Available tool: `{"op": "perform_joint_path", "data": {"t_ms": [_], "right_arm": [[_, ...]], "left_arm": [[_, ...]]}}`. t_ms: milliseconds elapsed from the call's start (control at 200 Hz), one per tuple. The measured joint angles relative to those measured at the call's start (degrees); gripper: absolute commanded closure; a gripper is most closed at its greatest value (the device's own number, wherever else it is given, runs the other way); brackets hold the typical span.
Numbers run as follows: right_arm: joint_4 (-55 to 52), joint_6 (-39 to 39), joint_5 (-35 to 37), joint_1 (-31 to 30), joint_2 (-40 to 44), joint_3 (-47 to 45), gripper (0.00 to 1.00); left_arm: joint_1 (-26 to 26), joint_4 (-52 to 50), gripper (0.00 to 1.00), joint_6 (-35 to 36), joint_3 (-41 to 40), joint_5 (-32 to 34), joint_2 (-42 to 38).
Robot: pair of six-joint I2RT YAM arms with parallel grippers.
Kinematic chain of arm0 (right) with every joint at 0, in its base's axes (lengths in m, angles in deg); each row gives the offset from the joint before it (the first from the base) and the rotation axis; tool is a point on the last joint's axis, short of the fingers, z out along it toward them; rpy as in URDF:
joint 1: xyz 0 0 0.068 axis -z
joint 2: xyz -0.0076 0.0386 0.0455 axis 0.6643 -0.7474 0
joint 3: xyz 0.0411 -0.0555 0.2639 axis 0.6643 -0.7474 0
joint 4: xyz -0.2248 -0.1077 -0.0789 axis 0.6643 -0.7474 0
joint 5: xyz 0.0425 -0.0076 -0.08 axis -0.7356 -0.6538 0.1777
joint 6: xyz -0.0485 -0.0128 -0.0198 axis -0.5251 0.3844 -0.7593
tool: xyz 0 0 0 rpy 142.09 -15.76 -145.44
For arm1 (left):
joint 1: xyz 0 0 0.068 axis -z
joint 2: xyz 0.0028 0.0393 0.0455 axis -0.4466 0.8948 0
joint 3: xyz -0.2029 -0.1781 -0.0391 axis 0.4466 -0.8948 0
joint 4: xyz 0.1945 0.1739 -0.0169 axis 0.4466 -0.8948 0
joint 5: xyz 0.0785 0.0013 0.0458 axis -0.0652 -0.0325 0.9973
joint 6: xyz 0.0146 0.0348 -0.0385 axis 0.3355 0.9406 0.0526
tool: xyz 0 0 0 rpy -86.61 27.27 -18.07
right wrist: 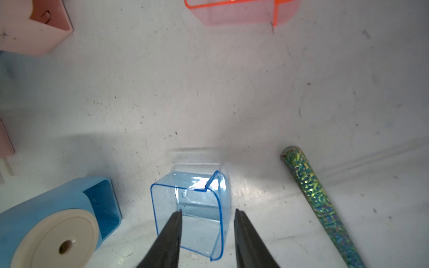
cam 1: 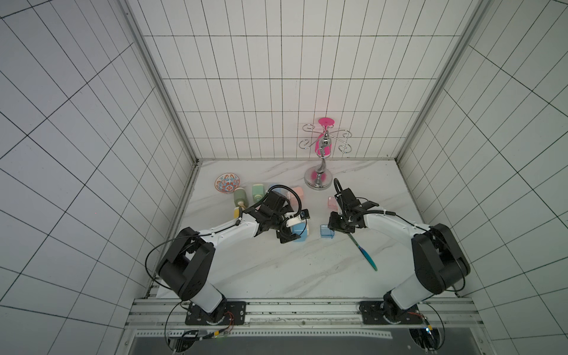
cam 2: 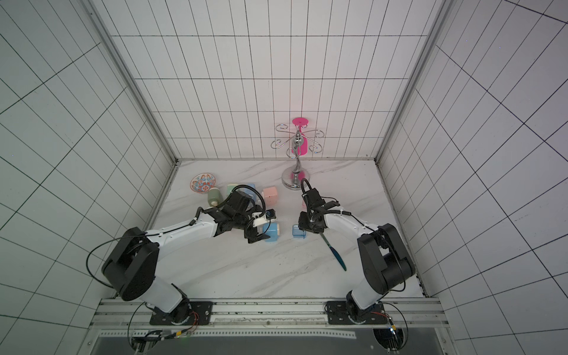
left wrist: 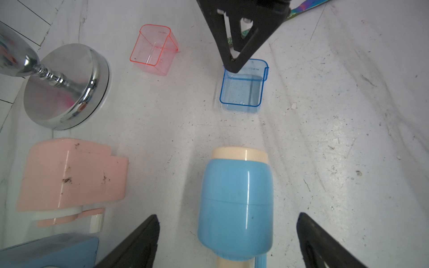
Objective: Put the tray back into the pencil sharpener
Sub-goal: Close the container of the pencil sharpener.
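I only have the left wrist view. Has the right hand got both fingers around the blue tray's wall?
Observer: Right wrist view: the right hand straddles the curved end of the blue tray, one finger over its inside, one outside, not pinched yet.
Operator: Where's the sharpener's slot?
Observer: The blue sharpener shows a dark recess on the side toward the tray.
Operator: Anything behind the left arm?
Observer: In both top views, a patterned bowl sits by the table's left edge, toward the back.
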Motion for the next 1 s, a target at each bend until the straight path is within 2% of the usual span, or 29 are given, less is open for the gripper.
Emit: {"op": "perform_joint_path", "data": {"t_ms": [430,600,999], "right_arm": [[-0.8,-3.7,-2.9,0.0,-2.6,0.0,0.77],[-1.2,-5.8,-4.6,-0.3,-4.7,0.1,0.78],[-2.6,-8.8,-5.8,-4.9,-7.8,3.3,0.81]], "left_arm": [[0.4,-1.7,0.26,2.3,0.2,0.1,2.6],[0.4,-1.6,0.32,2.1,0.2,0.7,2.6],[0.8,-1.2,0.33,1.7,0.2,0.9,2.6]]}}
